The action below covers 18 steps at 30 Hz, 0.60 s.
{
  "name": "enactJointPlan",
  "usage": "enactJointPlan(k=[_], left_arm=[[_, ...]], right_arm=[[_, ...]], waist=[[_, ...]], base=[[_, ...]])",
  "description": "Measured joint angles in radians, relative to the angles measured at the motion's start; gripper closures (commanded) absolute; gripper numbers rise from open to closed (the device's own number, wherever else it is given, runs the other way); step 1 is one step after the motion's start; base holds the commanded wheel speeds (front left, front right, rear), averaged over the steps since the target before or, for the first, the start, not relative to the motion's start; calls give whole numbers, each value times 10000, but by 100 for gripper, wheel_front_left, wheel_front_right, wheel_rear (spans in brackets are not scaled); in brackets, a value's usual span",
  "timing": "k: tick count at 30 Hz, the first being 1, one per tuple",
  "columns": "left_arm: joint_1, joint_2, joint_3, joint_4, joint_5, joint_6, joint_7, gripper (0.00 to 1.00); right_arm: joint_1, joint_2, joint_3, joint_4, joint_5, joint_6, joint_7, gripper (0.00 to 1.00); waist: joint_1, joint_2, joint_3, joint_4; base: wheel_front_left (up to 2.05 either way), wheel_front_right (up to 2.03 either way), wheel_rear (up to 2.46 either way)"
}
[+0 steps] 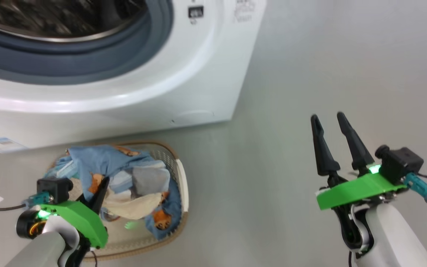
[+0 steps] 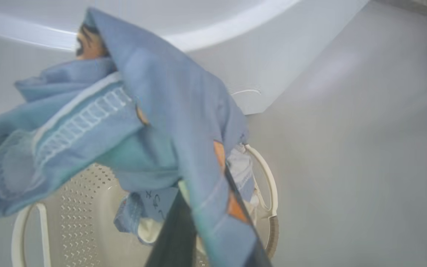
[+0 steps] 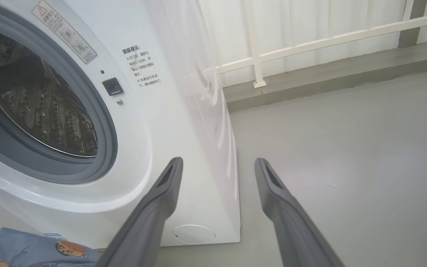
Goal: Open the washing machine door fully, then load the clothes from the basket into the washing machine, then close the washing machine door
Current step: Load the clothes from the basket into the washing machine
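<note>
Left tool (image 1: 101, 191) was clamped shut on the clothes (image 1: 124, 167), which hung bunched above the basket (image 1: 184, 185) in front of the washing machine (image 1: 184, 74). Right tool (image 1: 328, 116) stood apart, empty. Risk: trailing folds could snag the basket rim, or slip from the narrow pinch onto the floor (image 1: 310, 74).

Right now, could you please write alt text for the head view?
The left gripper is shut on light-blue bear-print clothes over the cream basket, on the floor before the washing machine. The right gripper hangs open and empty.

Head camera faces down; wrist cameras low, close; all share washing machine (image 1: 198, 74).
</note>
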<state>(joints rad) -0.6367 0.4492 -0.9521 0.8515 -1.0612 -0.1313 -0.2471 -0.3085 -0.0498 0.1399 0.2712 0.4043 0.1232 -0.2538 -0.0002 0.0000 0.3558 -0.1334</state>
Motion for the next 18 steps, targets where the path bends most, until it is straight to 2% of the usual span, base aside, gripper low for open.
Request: enactJointPlan(k=[4, 9, 18], left_arm=[[345, -23, 1053, -1066, 694, 15, -10, 100], [1388, -84, 2504, -2617, 1732, 364, -12, 100], [3084, -297, 3946, -4786, 2936, 920, -12, 100]], right_arm=[[306, -12, -146, 109, -13, 0, 0, 0], [632, -192, -186, 224, -6, 0, 0, 0], [1272, -663, -192, 326, 326, 0, 0, 0]], waist=[[1, 0, -581, 261], [1, 0, -1255, 573], [2, 0, -2385, 1029]], base=[[0, 0, 0], [0, 0, 0], [0, 0, 0]])
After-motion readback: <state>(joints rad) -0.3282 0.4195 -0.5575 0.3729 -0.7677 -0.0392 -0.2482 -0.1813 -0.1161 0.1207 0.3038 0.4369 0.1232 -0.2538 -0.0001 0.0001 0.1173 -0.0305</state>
